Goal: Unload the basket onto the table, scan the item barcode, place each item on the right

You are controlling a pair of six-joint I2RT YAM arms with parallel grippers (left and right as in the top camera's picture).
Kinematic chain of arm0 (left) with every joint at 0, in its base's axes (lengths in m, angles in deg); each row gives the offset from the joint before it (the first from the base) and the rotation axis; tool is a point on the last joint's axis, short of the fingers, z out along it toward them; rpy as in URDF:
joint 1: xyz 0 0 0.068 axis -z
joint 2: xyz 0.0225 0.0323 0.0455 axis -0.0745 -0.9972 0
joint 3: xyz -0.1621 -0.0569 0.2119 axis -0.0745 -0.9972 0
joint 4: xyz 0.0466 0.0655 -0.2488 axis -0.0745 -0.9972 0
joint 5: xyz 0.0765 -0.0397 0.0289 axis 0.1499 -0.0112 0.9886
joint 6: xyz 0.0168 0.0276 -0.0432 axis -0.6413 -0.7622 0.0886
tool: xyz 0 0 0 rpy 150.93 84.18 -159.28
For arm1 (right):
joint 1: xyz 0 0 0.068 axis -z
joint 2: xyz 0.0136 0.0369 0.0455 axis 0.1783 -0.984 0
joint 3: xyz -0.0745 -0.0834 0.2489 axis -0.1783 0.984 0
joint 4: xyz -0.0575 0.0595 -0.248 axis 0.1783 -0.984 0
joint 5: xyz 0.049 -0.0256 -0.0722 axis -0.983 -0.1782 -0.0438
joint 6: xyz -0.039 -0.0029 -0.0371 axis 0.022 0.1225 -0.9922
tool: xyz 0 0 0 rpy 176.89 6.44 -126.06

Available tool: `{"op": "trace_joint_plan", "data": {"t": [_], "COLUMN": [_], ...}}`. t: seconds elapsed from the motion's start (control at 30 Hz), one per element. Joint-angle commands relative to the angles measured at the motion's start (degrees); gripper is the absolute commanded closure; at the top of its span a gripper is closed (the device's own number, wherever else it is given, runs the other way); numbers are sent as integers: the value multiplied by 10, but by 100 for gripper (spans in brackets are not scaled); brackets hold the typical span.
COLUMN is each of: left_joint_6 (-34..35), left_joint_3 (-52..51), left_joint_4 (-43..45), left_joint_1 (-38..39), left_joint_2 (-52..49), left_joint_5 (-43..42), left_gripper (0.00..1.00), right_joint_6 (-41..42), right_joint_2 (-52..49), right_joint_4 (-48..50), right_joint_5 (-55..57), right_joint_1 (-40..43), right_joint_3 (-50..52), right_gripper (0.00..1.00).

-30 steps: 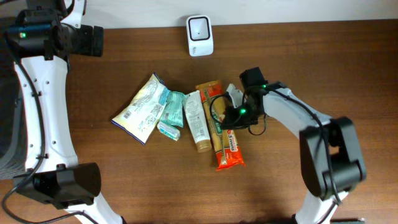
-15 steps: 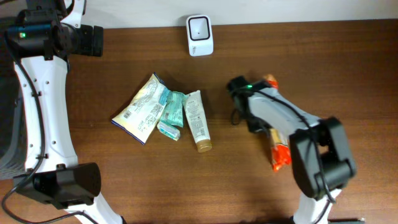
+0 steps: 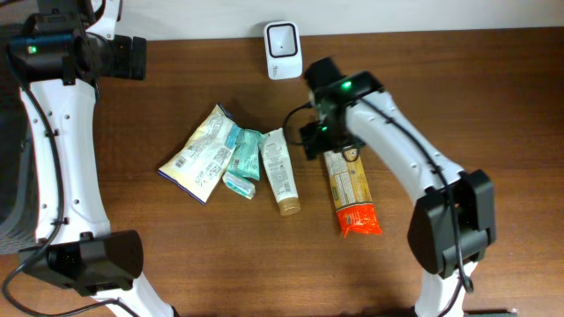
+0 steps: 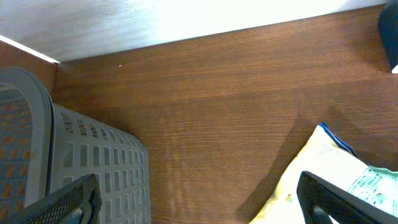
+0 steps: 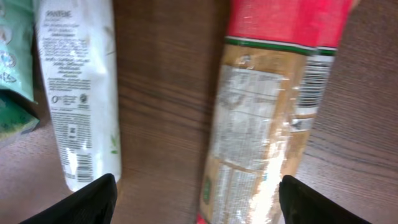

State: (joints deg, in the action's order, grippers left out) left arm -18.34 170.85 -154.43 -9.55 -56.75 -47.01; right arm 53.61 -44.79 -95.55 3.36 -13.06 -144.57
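Observation:
The item, a long orange and red snack packet, lies flat on the table with its printed back up. Its barcode shows on the white strip along one edge. My right gripper hovers over the packet's upper end, open and holding nothing. In the right wrist view the packet sits between the spread fingers of that gripper. The white scanner stands at the table's back edge, apart from the packet. My left gripper is open at the far left back.
A white tube, a teal packet and a yellow-white bag lie in a row left of the item. A grey slotted basket stands off the table's left side, below the open left gripper.
The right gripper carried the packet out of the row to the right, laid it down back side up and opened. It then moved up-left over the packet's top end. The left arm stayed still.

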Motion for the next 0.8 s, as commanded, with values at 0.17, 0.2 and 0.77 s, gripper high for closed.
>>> {"op": "trace_joint_plan", "data": {"t": [0.17, 0.2, 0.77], "left_joint_6": [-9, -9, -9], "left_joint_3": [4, 4, 4], "left_joint_4": [1, 1, 1], "left_joint_1": [-1, -1, -1], "left_joint_2": [2, 2, 2], "left_joint_5": [-2, -2, -2], "left_gripper": [1, 1, 1], "right_joint_6": [-82, -83, -157], "right_joint_2": [6, 6, 5], "right_joint_4": [-16, -18, 138], "right_joint_5": [-116, -116, -223], "right_joint_1": [140, 157, 216], "right_joint_3": [-9, -9, 218], "right_gripper": [16, 15, 20]}}
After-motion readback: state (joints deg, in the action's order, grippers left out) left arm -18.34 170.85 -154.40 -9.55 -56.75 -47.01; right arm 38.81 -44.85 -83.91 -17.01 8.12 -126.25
